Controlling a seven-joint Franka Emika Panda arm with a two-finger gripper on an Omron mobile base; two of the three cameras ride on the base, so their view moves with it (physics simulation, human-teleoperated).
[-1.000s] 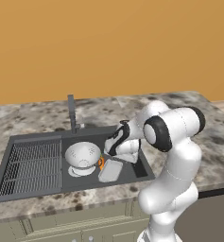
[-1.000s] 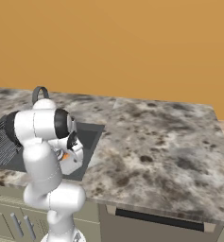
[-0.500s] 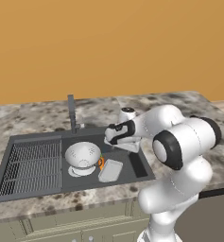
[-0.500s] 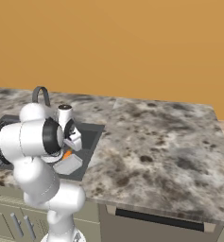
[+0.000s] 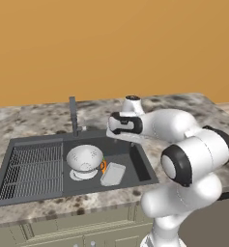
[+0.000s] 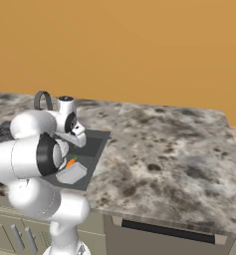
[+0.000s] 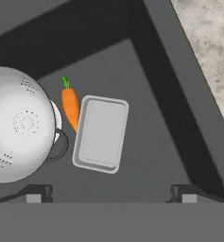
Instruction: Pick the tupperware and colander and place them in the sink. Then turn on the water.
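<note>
The pincer (image 7: 111, 193) is hanging above the sink (image 5: 135, 161) with its two fingertips (image 7: 37, 194) standing wide apart, holding nothing. Directly under it in the hand view, the tupperware (image 7: 100, 133) is lying flat on the basin floor, open side up. A carrot (image 7: 71, 107) is lying just beside it, between it and the colander (image 7: 19, 124), and seems to be touching the tupperware's edge. The colander is sitting upright in the basin, its perforated bowl facing up. In the left base view, the colander (image 5: 85, 160) is lying left of the tupperware (image 5: 113, 173), with the ribbed drainboard (image 5: 31, 171) farther left and the faucet (image 5: 74, 116) standing upright at the far rim. The speckled stone counter (image 6: 169, 154) is stretching away to the right.
</note>
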